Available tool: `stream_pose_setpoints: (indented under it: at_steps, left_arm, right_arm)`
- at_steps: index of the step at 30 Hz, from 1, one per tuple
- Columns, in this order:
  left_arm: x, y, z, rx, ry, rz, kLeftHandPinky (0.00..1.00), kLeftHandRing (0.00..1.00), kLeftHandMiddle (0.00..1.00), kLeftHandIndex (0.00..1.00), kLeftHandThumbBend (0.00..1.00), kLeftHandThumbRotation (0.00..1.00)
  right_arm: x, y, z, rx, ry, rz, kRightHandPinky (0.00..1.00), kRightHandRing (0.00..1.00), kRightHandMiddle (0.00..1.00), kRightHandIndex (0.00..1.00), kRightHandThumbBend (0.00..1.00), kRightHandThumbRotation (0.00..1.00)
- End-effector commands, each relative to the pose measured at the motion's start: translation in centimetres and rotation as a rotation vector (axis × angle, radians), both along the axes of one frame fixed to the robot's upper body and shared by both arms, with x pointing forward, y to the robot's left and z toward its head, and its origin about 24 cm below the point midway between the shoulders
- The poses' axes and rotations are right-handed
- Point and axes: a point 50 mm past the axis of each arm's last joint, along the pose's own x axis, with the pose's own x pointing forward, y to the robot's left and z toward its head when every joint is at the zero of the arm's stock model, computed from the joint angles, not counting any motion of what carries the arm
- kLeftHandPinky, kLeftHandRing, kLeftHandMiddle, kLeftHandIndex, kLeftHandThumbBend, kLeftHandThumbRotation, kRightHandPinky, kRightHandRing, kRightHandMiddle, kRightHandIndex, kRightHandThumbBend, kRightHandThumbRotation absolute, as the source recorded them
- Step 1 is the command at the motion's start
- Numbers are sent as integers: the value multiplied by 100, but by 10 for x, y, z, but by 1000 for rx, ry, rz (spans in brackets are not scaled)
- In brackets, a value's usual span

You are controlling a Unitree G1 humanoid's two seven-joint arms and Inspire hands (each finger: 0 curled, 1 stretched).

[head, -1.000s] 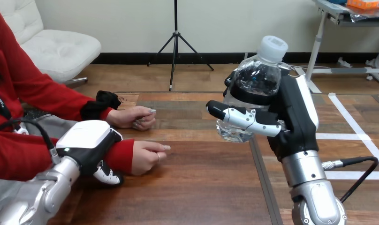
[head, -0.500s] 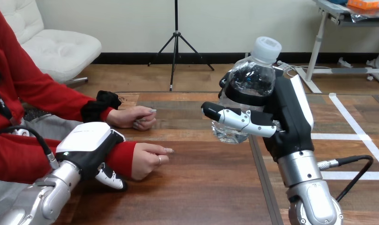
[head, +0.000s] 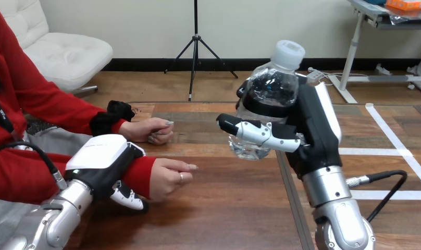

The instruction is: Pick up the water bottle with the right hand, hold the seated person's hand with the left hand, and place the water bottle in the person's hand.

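1. the robot's right hand point(head: 315, 127) is holding the water bottle point(head: 268, 99). its fingers and thumb are curling round the bottle's middle.
2. the water bottle is hanging in the air above the table point(head: 219, 208), a bit right of the middle of the view. it is not touching the wood.
3. the clear bottle is standing almost straight up and leaning just a little. its white cap point(head: 287, 53) is sitting on top.
4. the robot's left hand point(head: 101, 159) is lying over the person's wrist point(head: 140, 174), the one in the red sleeve, at the view's left. its fingers point(head: 129, 197) are curling round the near side of the wrist, so it is gripping it.
5. the person's nearer hand point(head: 169, 177) is sticking out just past the left hand. it is held just above the table with its fingers bending loosely, pointing toward the bottle's side.
6. the person's farther hand point(head: 148, 130) is resting on the table behind it in a loose fist, apart from both robot hands.
7. the bottle and the person's nearer hand are sitting well apart, with bare table lying between them.
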Motion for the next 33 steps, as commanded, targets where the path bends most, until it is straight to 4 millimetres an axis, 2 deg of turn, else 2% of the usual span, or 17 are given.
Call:
stream_pose_setpoints:
  at_steps: [1,33]
  left_arm:
    - [10,-24,32,-80,-132,-84,33,39,46,47,93,0]
    - [-2,-39,52,-166,-157,-125,33,39,45,46,94,0]
  right_arm:
    - [12,14,27,38,-97,43,24,29,35,40,85,0]
    - [14,48,12,38,-74,125,23,28,35,39,84,0]
